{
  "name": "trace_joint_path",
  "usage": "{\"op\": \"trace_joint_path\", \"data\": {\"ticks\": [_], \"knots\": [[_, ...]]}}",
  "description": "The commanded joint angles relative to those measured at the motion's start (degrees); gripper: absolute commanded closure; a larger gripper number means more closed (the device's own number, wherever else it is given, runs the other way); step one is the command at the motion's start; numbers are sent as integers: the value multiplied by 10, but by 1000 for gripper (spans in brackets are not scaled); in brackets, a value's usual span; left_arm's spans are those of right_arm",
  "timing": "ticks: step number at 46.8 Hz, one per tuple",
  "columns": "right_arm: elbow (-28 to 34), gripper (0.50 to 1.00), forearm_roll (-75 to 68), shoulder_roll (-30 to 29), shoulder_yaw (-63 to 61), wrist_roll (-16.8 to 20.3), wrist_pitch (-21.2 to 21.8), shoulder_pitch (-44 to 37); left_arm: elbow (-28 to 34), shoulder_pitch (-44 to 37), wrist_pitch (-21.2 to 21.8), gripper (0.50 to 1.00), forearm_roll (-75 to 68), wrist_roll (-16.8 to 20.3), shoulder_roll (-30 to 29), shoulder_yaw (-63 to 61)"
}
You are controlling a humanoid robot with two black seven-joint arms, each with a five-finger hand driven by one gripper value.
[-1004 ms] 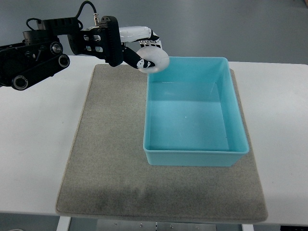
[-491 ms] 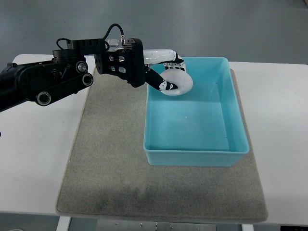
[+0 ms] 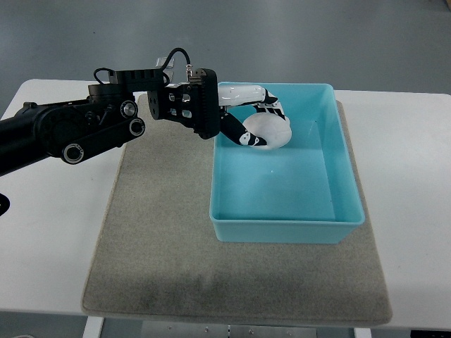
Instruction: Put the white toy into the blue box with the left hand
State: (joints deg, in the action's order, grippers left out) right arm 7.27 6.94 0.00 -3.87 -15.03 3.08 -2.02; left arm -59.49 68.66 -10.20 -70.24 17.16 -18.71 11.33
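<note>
Over the box's 11 o'clock corner, the left hand holds the toy.
Its fingers wrap the white toy inside the rim of the blue box, which holds nothing else and sits on a grey mat on the table.

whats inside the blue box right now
Over the blue box, in its far left corner, the left robot hand grips the white toy. The rest looks bare; the floor beneath the toy is hidden.
</note>
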Motion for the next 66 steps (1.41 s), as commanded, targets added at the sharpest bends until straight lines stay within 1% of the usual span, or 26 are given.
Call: {"op": "trace_joint_path", "data": {"ticks": [1, 6, 8, 9, 18, 21, 23, 28, 35, 40, 46, 51, 61, 66], "knots": [[0, 564, 0, 0, 0, 0, 0, 0, 1, -2, 0, 617, 0, 1, 2, 0], [0, 564, 0, 0, 0, 0, 0, 0, 1, -2, 0, 611, 0, 1, 1, 0], [0, 564, 0, 0, 0, 0, 0, 0, 2, -3, 0, 581, 1, 1, 1, 0], [0, 564, 0, 0, 0, 0, 0, 0, 2, -2, 0, 574, 1, 1, 1, 0], [-1, 564, 0, 0, 0, 0, 0, 0, 4, -3, 1, 574, 3, 1, 2, -3], [0, 564, 0, 0, 0, 0, 0, 0, 10, -2, 3, 562, 4, 1, 1, 1], [-1, 564, 0, 0, 0, 0, 0, 0, 20, -2, 3, 544, 7, 1, 1, 3], [0, 564, 0, 0, 0, 0, 0, 0, 59, 2, 6, 542, 11, 1, -2, 7], [-1, 564, 0, 0, 0, 0, 0, 0, 106, 6, 38, 542, 14, 1, -5, 27], [-1, 564, 0, 0, 0, 0, 0, 0, 124, 6, 57, 542, 29, 1, -6, 44], [0, 564, 0, 0, 0, 0, 0, 0, 150, 7, 83, 542, 63, 1, -7, 48], [0, 564, 0, 0, 0, 0, 0, 0, 184, 6, 100, 542, 95, 2, -8, 48], [-1, 564, 0, 0, 0, 0, 0, 0, 253, 1, 102, 540, 148, 2, -9, 43], [0, 564, 0, 0, 0, 0, 0, 0, 285, 0, 102, 540, 219, 2, -9, 47]]}}
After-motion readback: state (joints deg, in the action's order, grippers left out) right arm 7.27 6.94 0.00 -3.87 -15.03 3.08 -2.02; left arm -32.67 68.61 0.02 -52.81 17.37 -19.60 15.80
